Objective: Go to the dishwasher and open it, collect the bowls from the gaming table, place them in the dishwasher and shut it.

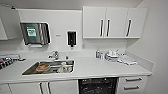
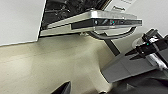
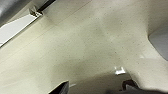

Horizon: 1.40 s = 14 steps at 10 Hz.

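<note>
Below the white counter, straight ahead of me, the dishwasher stands open: its dark inside shows between a white cupboard door on one side and two white drawers with bar handles on the other. From my left wrist I see its steel door hanging lowered over the pale speckled floor, with the wide bar handle curving under the door's edge and the dark racks behind it. My left pincer is near that door but apart from it; I cannot tell whether its fingers are spread or closed. My right wrist looks down on the same pale floor, and I cannot tell the state of my right pincer either. On the counter a steel sink holds some crockery, with a tap behind it. To the right of the sink, bottles and white dishes sit near the wall. Above hang white wall cupboards, a paper towel dispenser and a dark soap dispenser.
</note>
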Tool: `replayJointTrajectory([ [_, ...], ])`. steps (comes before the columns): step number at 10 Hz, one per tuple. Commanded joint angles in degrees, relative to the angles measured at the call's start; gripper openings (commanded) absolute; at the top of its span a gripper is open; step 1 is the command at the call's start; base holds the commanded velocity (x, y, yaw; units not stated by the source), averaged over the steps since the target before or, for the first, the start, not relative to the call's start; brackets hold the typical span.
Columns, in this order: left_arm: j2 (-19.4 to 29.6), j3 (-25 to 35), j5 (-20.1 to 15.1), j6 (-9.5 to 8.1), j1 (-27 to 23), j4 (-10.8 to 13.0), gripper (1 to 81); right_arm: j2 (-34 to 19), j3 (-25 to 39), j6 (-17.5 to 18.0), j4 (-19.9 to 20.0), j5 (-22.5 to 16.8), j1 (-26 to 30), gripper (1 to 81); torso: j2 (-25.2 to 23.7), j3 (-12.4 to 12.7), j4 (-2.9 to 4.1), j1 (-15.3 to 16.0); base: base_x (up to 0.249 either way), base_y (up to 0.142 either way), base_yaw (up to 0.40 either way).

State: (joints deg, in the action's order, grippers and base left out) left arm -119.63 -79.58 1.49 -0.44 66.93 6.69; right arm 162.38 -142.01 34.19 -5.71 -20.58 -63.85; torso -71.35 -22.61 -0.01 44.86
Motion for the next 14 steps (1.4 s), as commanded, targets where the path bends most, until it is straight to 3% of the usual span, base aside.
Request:
replayJointTrajectory([
  [1, -1.94, -3.13, -1.14, 0.0, -0.97, 0.51, 81.1, -1.86, 0.95, -4.31, -0.27, 1.07, 2.9, 81.1, 0.0, 0.0, 0.0, 0.0, 0.0, 0.0, 0.0],
  [5, -10.71, -13.56, -0.61, 0.18, 5.02, 0.6, 81.1, -4.4, 4.47, -8.97, -0.36, 6.15, -1.68, 81.1, 0.0, 0.0, 0.0, 0.0, 0.0, 0.0, 0.0],
  [10, -20.39, -26.94, -0.08, -0.09, 10.46, -0.01, 81.1, -4.14, 4.12, -13.1, -0.45, 11.61, -8.44, 81.1, 0.0, 0.0, 0.0, 0.0, 0.0, 0.0, 0.0],
  [14, -28.65, -39.41, -0.08, -0.09, 13.28, -0.62, 81.1, -3.09, 2.72, -14.24, -0.54, 15.04, -12.22, 81.1, 0.0, 0.0, 0.0, 0.0, 0.0, 0.0, 0.0],
])
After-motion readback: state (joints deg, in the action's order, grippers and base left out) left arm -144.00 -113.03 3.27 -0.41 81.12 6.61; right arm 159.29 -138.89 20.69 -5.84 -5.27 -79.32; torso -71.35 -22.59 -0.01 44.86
